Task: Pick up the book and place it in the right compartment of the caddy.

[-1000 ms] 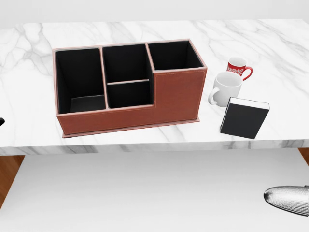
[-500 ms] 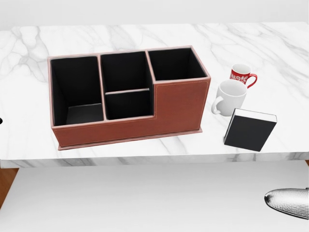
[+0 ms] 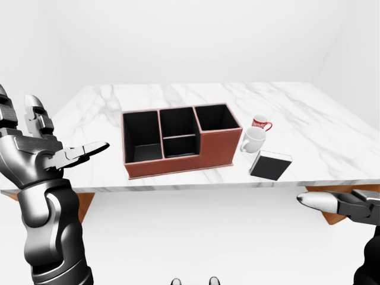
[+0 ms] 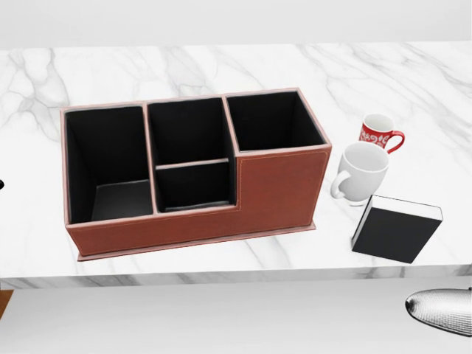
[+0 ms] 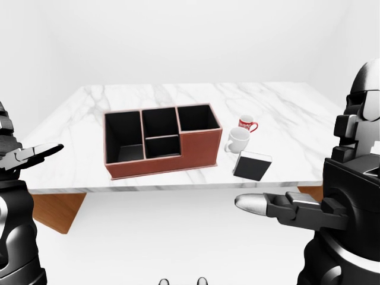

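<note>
A white marble counter [image 3: 320,127] with grey veins stands in a plain white room, brown wood showing under its near corners. The book [image 4: 396,229] lies black-covered at the counter's near edge toward its right corner, apart from both my hands. Just beside it stand a white mug [image 4: 359,172] and a red mug [image 4: 381,133]. The brown caddy [image 4: 279,190] sits mid-counter, its right compartment dark inside. My left hand [image 3: 44,151] is raised off the near-left corner, fingers spread apart. My right hand [image 5: 297,211] hovers below the near edge, fingers extended, holding nothing.
</note>
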You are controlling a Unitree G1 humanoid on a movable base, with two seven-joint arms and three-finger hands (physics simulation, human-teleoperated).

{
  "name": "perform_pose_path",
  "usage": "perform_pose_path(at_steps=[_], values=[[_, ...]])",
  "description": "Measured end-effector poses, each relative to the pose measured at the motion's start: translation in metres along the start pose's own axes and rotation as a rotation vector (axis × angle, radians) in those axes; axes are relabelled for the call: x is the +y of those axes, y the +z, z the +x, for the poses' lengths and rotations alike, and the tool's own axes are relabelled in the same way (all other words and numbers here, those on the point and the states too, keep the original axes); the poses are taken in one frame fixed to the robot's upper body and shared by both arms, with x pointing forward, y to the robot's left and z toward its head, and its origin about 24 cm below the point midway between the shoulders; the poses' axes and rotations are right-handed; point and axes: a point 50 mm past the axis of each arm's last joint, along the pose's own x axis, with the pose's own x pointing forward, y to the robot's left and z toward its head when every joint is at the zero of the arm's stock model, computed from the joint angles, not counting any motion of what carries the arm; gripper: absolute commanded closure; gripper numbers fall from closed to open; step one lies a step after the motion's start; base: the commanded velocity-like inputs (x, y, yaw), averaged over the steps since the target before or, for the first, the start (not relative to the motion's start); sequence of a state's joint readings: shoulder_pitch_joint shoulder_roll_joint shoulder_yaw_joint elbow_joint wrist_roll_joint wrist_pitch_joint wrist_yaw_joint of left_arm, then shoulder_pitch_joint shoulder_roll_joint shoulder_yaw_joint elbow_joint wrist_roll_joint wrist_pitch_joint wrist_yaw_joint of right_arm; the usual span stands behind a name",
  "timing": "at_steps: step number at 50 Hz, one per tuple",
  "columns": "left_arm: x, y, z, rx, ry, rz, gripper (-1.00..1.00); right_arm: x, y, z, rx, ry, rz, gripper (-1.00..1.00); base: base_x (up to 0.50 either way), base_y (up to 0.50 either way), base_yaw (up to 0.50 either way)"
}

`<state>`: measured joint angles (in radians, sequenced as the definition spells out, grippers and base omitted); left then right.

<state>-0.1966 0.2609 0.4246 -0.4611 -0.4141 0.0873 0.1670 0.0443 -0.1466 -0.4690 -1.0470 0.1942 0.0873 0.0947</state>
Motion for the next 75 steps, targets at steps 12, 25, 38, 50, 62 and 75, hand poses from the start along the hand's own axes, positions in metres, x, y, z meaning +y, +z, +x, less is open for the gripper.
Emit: perform_pose_path(at_steps=[12,25,38,50,62,75], values=[[0.000,0.000,0.000,-0.001,0.000,0.001,-1.00,0.000,0.000,0.000,0.000,-0.003,0.016,-1.00,0.24,0.00,0.00],[0.000,0.001,0.000,-0.006,0.001,0.000,-1.00,0.000,0.000,0.000,0.003,-0.001,0.009,-1.00,0.24,0.00,0.00],[0.000,0.001,0.000,-0.003,0.001,0.001,-1.00,0.000,0.000,-0.001,0.003,0.001,0.003,-1.00,0.24,0.00,0.00],[0.000,0.001,0.000,-0.004,0.001,0.001,-1.00,0.000,0.000,0.000,0.001,0.001,0.005,-1.00,0.24,0.00,0.00],[0.000,0.000,0.000,-0.001,0.001,0.000,-1.00,-0.001,0.000,0.000,0.000,-0.005,0.010,-1.00,0.12,0.00,0.00],[0.000,0.000,0.000,0.000,0.002,0.001,-1.00,-0.001,0.011,0.013,-0.091,0.060,0.015,-1.00,0.00,0.00,0.00]])
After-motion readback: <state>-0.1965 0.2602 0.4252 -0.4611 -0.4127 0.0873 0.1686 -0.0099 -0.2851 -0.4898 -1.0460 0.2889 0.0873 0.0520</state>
